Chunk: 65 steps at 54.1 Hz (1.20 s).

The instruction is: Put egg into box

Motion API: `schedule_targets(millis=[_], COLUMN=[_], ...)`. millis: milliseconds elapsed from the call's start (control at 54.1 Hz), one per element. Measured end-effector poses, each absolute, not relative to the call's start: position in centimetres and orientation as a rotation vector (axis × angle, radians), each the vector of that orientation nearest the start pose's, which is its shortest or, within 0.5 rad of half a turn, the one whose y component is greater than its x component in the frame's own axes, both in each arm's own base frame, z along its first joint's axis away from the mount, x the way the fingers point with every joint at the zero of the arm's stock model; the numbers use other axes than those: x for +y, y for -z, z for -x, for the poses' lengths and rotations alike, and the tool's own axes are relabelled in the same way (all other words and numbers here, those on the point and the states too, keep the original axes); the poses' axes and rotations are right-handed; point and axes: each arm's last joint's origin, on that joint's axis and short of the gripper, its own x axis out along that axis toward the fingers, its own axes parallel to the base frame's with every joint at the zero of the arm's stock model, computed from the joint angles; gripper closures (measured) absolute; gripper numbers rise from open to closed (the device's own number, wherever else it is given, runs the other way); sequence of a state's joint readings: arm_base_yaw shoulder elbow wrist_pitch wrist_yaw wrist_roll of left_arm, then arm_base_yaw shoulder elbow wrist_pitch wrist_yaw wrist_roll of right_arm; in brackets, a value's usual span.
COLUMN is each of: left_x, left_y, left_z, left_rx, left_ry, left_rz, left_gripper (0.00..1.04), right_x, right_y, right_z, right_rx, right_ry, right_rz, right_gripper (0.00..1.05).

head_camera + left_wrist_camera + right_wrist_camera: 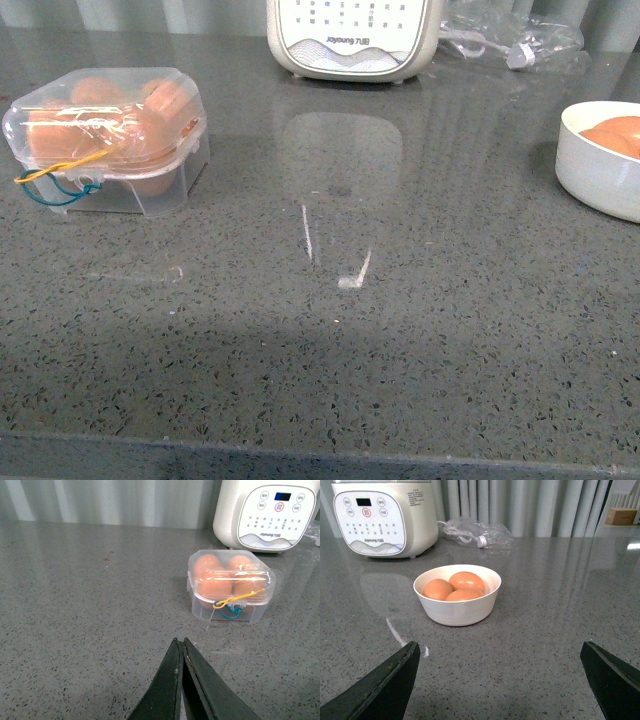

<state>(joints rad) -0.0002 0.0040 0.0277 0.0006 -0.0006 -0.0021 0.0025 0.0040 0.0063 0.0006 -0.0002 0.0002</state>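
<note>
Grey speckled stone makes up the counter (330, 350), and on its left part in the front view stands the box (108, 140), a clear plastic case with its lid down over orange-brown eggs and a blue and yellow cord (60, 180) at its front. The left wrist view shows four eggs inside it, filling the slots. The left tool (181, 650) hangs low over bare counter with its two dark fingers pressed together, tips touching and holding nothing, aimed toward the box, which lies a little apart ahead of it. The right tool (500, 680) hovers with its fingers spread wide apart and empty, pointing at a round white bowl (457, 596) that sits near it on the counter. Three eggs (463, 585) lie in the bowl, touching one another. A cream kitchen appliance (352, 38) with a button panel stands at the back of the counter, between box and bowl, and a crumpled clear plastic bag (475, 531) lies beside it. Neither arm shows in the front view.
</note>
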Motion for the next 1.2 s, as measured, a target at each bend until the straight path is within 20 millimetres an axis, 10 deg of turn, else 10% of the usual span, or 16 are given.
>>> schedule_targets(millis=[592,1202], left_x=[0.00,0.00], left_y=[-17.27,-17.27], left_z=[-9.62,-9.62], left_rx=[-0.025,-0.025], left_ry=[0.000,0.000], left_rz=[0.002,0.002], left_gripper=[0.06,0.07], right_x=[0.02,0.03], right_y=[-16.54,-16.54], right_z=[-9.76,-9.76], right_rx=[-0.003,-0.003], right_ry=[-0.003,-0.003], right_rz=[0.000,0.000], right_gripper=[0.07,0.07])
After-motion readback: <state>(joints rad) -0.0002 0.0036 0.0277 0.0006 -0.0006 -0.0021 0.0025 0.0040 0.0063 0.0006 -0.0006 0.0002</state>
